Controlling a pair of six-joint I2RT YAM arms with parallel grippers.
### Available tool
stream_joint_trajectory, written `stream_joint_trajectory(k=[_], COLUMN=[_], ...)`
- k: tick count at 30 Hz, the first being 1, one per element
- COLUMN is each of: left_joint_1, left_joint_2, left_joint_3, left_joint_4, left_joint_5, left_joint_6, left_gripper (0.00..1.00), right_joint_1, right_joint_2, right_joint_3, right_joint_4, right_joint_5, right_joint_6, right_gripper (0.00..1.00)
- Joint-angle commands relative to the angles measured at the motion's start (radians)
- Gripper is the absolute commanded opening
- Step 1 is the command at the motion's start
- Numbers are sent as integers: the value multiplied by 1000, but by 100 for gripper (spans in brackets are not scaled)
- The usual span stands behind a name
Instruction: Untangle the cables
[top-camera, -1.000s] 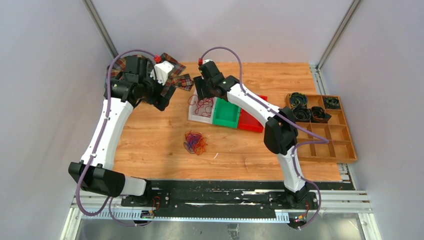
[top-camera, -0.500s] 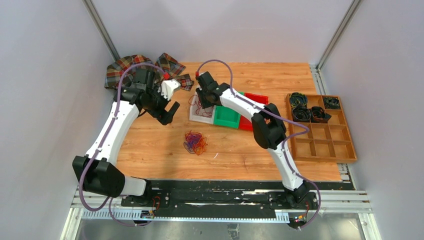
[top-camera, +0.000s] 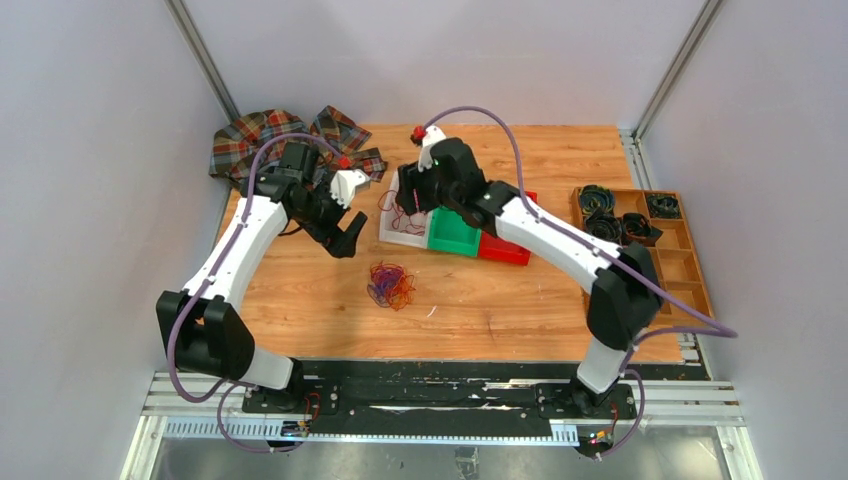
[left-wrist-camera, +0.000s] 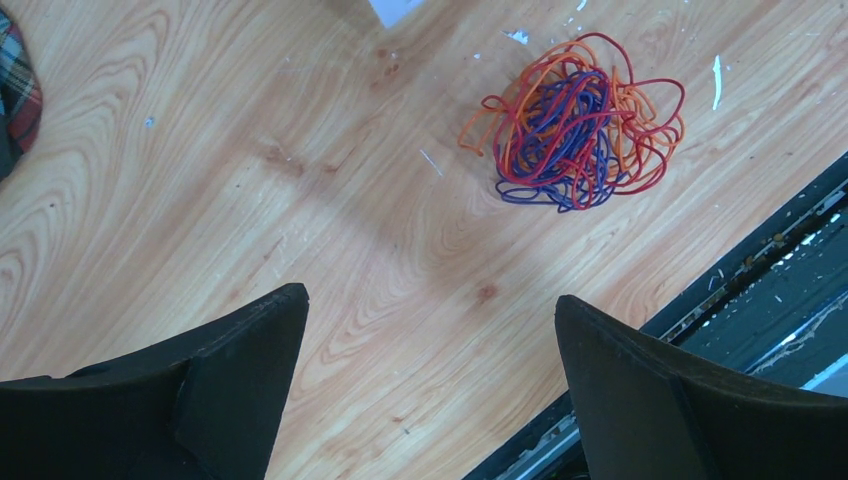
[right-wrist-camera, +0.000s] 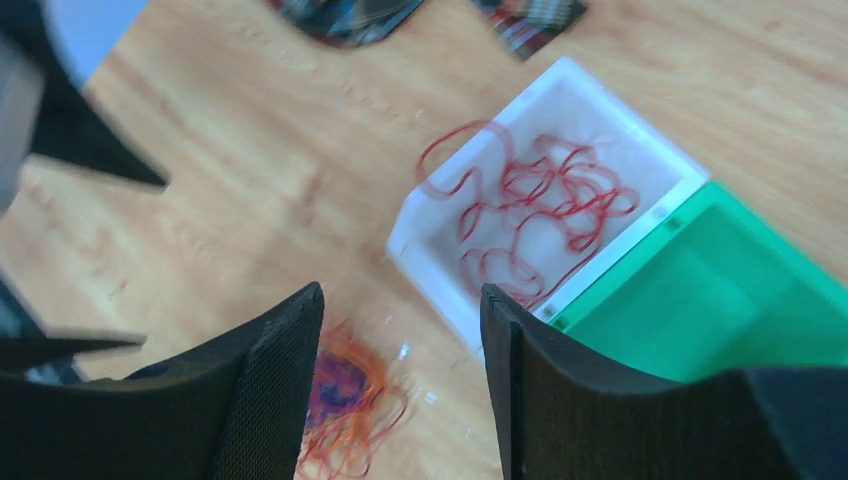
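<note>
Squinting at the blurry right wrist view: thin red cables (right-wrist-camera: 530, 215) loop loosely inside the white plastic bin (right-wrist-camera: 430, 280), one loop hanging over its edge. The wiry red-orange-purple tangle (left-wrist-camera: 577, 125) lies on the wood, nearer the arms than the bin. Left gripper (left-wrist-camera: 430, 340) is spread wide and empty, and the right gripper (right-wrist-camera: 400, 330) has its fingers apart, pinching nothing.

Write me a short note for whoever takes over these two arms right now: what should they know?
Left gripper: open, empty, above the table, short of the tangle of red, orange and purple cables.
Right gripper: open, empty, over the white bin.
Done: some red cables lie in the white bin.
Left: the tangle on the table is all three colours mixed; the green bin shows nothing in it.
</note>
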Motion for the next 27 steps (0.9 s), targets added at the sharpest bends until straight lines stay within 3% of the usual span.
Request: stream_joint_trajectory(k=[1, 4, 7, 17, 27], left_joint_1=[8, 8, 8, 8, -21], left_joint_2=[7, 2, 1, 29, 143], left_joint_3=[-5, -12, -11, -21, -31], left_joint_4=[22, 22, 22, 22, 59], left_joint_5=[43, 45, 43, 88, 185], left_joint_6=[-7, 8, 19, -2, -97], left_gripper=[99, 99, 99, 99, 93], right_joint_1=[77, 100, 133, 143, 144], right_joint_2=[-84, -122, -127, 8, -57], right_joint_3=[-236, -396, -499, -436, -610], right_joint_4=[114, 215, 320, 349, 445], right_joint_5=[-130, -260, -271, -251, -231], right_joint_6=[-1, 64, 82, 81, 141], right_gripper=[59, 60, 61, 50, 1])
